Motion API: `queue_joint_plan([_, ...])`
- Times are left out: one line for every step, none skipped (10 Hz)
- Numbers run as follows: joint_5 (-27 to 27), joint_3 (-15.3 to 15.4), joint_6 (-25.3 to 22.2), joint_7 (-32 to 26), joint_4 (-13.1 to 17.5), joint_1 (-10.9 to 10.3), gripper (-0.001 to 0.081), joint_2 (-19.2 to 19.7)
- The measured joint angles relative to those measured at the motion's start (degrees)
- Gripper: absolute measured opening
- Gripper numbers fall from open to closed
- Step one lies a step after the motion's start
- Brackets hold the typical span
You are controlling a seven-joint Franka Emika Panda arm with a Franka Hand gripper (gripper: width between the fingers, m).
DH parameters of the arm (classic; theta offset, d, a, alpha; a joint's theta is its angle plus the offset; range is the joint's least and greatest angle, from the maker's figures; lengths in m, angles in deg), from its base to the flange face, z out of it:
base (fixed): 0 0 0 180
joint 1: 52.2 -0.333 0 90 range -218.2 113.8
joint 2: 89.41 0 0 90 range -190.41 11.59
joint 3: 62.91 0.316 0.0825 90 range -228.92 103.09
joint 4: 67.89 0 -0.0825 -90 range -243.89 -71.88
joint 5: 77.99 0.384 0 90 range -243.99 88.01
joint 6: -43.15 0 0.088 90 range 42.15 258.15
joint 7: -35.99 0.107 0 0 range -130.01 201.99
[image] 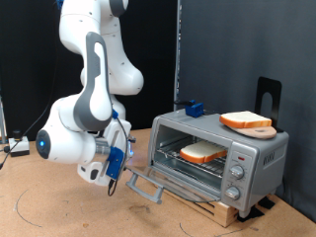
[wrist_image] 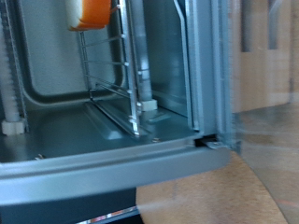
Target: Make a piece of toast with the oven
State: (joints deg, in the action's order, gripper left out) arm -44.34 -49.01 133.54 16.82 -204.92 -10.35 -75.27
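Note:
The silver oven (image: 222,153) stands on a wooden board at the exterior view's right, its glass door (image: 148,185) swung down and open. The piece of toast (image: 202,152) lies on the wire rack inside. A second slice (image: 247,121) lies on the oven's top. My gripper (image: 118,176) hangs just to the exterior view's left of the open door's front edge, close to its handle, with nothing seen between the fingers. The wrist view looks into the oven: the rack (wrist_image: 112,70), an orange-crusted edge of the toast (wrist_image: 91,13) and the door's inner edge (wrist_image: 121,163). The fingers do not show there.
A blue object (image: 194,108) sits on the oven's top at the back. A black stand (image: 267,97) rises behind the oven. The oven's knobs (image: 237,173) are on its right panel. Cables lie at the exterior view's left edge (image: 12,146). The wooden tabletop (image: 59,202) spreads in front.

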Motion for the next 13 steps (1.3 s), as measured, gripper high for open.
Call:
queue_joint_plan([0.37, 1.00, -0.57, 1.49, -0.14, -0.58, 0.0807, -0.30])
queue_joint_plan([0.40, 1.30, -0.56, 2.42, -0.23, -0.80, 0.0807, -1.12])
queue_joint_plan([0.47, 1.65, -1.17, 2.36, -0.36, -0.80, 0.0807, -2.10])
queue_joint_plan([0.58, 1.89, -2.39, 1.87, -0.38, -0.81, 0.0807, -3.19])
queue_joint_plan([0.86, 2.03, -4.24, 1.11, -0.45, -0.81, 0.0807, -4.44])
queue_joint_plan([1.36, 2.23, -6.30, 0.25, -0.63, -0.82, 0.0807, -5.80])
queue_joint_plan([1.90, 2.59, -8.10, -0.08, -1.04, -0.83, 0.0807, -7.25])
queue_joint_plan([2.37, 3.10, -9.41, -0.13, -1.72, -0.87, 0.0807, -8.80])
queue_joint_plan([2.74, 3.67, -10.31, -0.32, -2.67, -0.99, 0.0807, -10.49])
queue_joint_plan([3.08, 4.20, -11.08, -0.57, -3.88, -1.25, 0.0807, -12.33])
queue_joint_plan([3.48, 4.78, -11.54, -0.71, -5.28, -1.52, 0.0807, -14.21])
queue_joint_plan([4.11, 5.34, -11.65, -0.85, -6.83, -1.90, 0.0807, -16.11])
queue_joint_plan([4.86, 5.95, -11.72, -0.88, -8.54, -2.29, 0.0807, -18.07])
